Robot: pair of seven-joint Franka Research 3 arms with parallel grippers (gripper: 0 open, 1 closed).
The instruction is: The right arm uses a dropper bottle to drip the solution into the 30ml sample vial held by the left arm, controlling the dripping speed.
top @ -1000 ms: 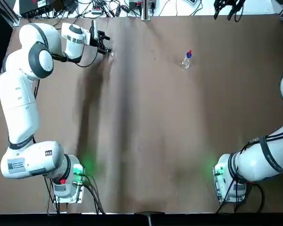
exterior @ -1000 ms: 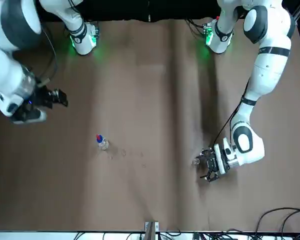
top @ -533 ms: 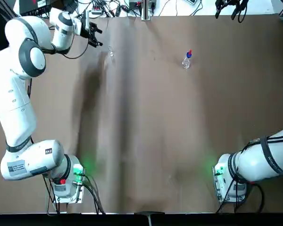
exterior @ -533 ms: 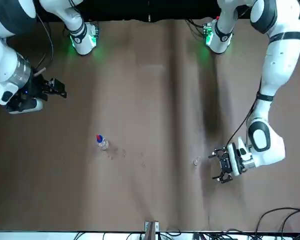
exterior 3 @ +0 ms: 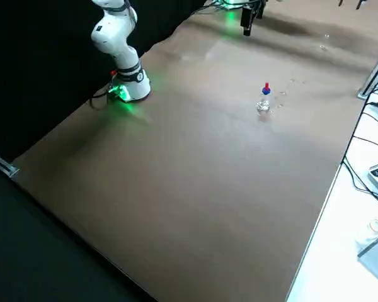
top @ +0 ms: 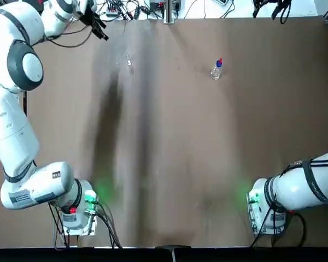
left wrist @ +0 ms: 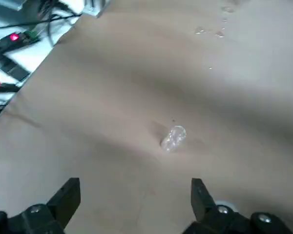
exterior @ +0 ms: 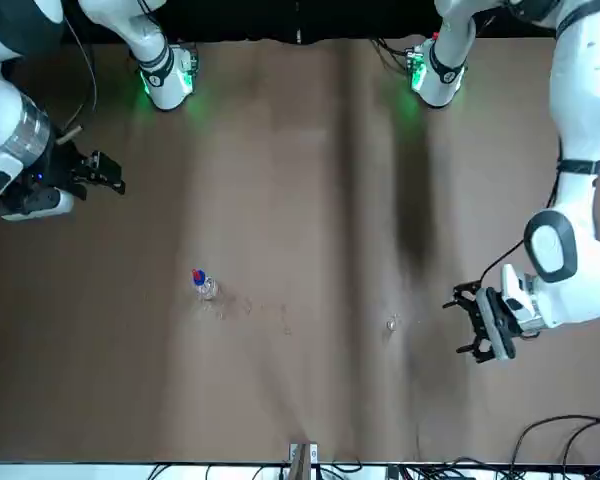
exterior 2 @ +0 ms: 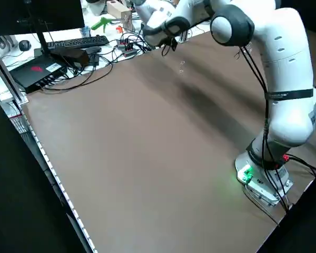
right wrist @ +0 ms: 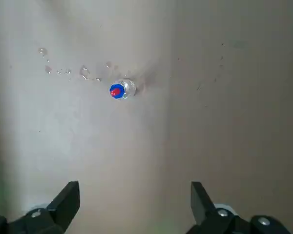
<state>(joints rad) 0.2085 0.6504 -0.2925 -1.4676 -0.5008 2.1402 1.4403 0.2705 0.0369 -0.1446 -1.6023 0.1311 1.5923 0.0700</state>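
Matt brown table (top: 169,164); clear, glassy vial (left wrist: 173,138).

- A robotics lab or test bench, not a home.
- Two white robot arms are bolted to a wide brown tabletop (top: 169,164), their bases (top: 79,210) glowing green at the lower corners of the top view.
- Upper left of the left side view: a keyboard (exterior 2: 76,42), tangled cables (exterior 2: 124,47) and black electronics boxes (exterior 2: 39,71) crowd a white bench.
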